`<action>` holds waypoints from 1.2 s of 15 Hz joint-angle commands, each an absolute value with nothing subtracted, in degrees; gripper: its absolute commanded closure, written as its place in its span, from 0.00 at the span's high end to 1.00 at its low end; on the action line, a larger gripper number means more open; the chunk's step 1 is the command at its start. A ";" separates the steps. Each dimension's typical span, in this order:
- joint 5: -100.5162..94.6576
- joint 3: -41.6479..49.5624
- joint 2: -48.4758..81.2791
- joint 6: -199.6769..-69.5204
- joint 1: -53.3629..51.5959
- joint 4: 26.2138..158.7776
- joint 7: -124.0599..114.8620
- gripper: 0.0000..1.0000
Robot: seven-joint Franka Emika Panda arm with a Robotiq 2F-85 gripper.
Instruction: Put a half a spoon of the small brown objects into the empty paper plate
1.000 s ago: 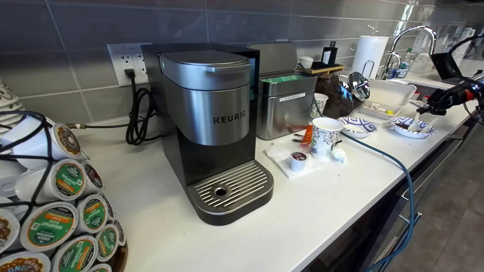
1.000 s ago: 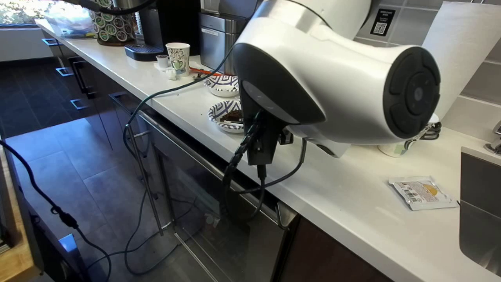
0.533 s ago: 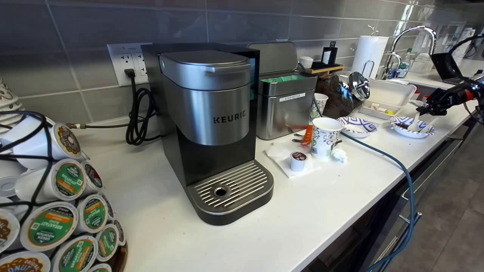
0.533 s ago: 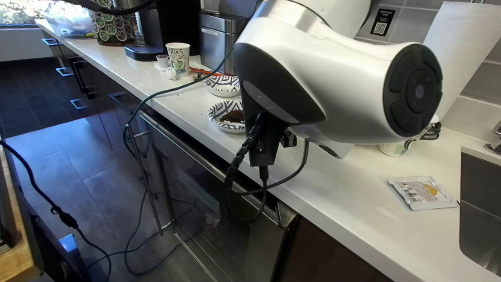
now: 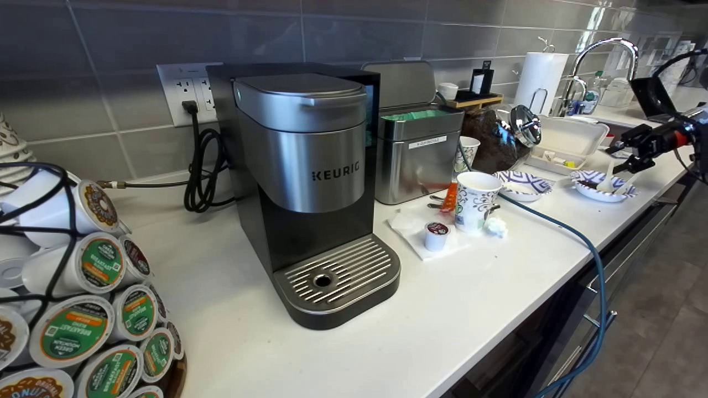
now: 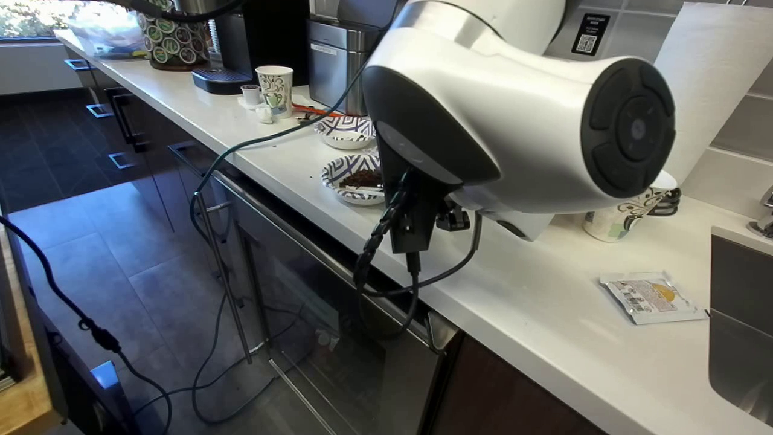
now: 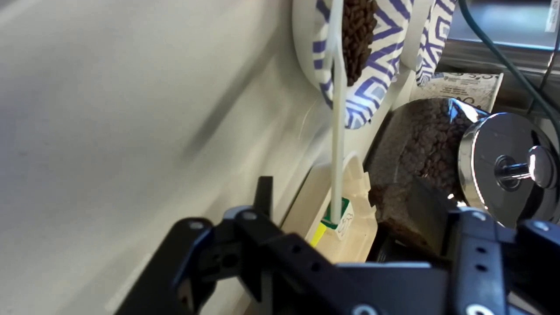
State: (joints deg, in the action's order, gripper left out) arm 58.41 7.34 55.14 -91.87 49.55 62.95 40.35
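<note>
Standing well apart, the fingers (image 7: 263, 197) of the Robotiq gripper (image 7: 348, 199) flank the handle of a white plastic spoon (image 7: 338, 127); space shows on both sides of that handle in the wrist view. The spoon is tilted, its lower end inside a blue-patterned paper plate (image 7: 386, 41) that bears a heap of brown coffee beans (image 7: 358, 43). A second white utensil (image 5: 628, 183), type not determinable, lies in the same plate, right of the spoon in an exterior view. The second paper plate (image 5: 525, 179) sits on the white countertop (image 5: 442, 320), just left of the former. On the far side: a bean-filled jar (image 7: 393, 144) with a slanted chrome lid (image 7: 481, 153), and a pale container (image 5: 572, 132) holding a yellow item (image 5: 569, 164). Farther left: a patterned paper cup (image 5: 475, 204), a steel canister (image 5: 417, 166), a Keurig coffee maker (image 5: 315, 166) and, at the left edge, coffee pods (image 5: 72, 326). In an exterior view the white arm (image 6: 495, 121) hides part of the bean-bearing plate; finger state cannot be read there.
</note>
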 commanded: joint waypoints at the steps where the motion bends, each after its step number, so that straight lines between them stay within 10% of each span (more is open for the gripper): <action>1: 59.62 7.03 54.53 -93.78 48.94 64.12 39.91 0.96; 2: 59.76 6.91 54.46 -93.59 48.88 64.20 39.93 0.71; 4: 59.87 6.85 54.43 -93.40 48.69 64.29 39.97 0.71; 13: 60.19 6.96 54.39 -93.57 48.63 64.51 39.83 0.02; 18: 60.13 7.28 54.18 -93.70 48.69 64.98 39.55 0.01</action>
State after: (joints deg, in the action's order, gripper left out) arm 59.53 7.06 55.14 -92.39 48.81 63.14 40.12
